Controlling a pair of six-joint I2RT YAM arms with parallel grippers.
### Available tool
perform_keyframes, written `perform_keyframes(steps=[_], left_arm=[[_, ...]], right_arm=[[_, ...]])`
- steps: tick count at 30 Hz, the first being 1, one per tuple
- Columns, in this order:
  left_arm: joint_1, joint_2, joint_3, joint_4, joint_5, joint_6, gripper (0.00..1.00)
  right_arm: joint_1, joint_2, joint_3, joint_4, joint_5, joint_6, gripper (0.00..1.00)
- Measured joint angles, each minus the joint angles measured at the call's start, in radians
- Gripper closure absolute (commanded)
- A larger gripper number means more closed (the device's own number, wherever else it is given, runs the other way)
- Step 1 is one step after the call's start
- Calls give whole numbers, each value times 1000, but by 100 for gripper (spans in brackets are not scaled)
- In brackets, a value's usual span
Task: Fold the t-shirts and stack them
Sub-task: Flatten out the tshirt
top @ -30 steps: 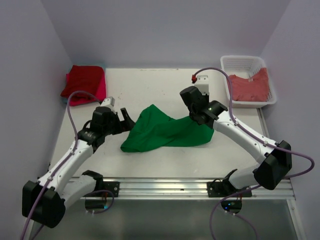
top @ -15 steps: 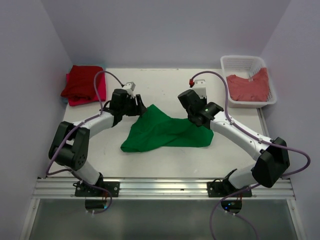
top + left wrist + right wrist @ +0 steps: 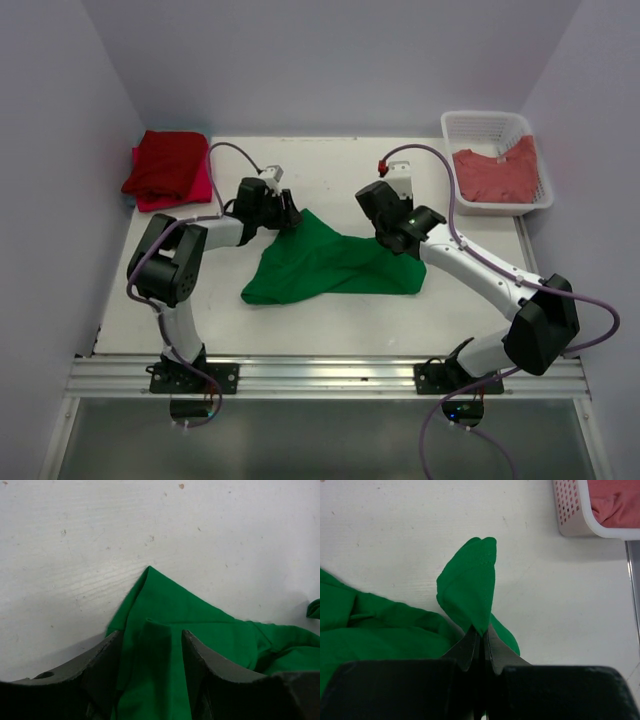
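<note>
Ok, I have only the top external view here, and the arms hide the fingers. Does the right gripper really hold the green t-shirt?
Observer: Yes. In the right wrist view the right gripper is shut on a fold of the green t-shirt, and the fold sticks out beyond its tips.
Operator: And the left one, please?
Observer: The left gripper is open. Its fingers stand on both sides of a ridge of the cloth, near a pointed corner, and do not pinch it.
</note>
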State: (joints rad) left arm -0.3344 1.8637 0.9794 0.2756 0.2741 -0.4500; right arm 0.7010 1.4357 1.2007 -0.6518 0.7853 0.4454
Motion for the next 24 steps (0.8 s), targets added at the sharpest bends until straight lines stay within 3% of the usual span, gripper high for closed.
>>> perform_keyframes(steps=[6, 13, 19, 24], left_arm=[[0, 42, 13, 1, -1, 0, 55], [0, 42, 23, -1, -3, 15, 98], [0, 24, 23, -15, -9, 24, 100], [-1, -85, 23, -80, -35, 23, 100]], right_arm=[[0, 0, -14, 2, 0, 0, 100], [0, 0, -18, 2, 0, 0, 100], [0, 0, -18, 2, 0, 2, 100], [0, 0, -18, 2, 2, 5, 100]])
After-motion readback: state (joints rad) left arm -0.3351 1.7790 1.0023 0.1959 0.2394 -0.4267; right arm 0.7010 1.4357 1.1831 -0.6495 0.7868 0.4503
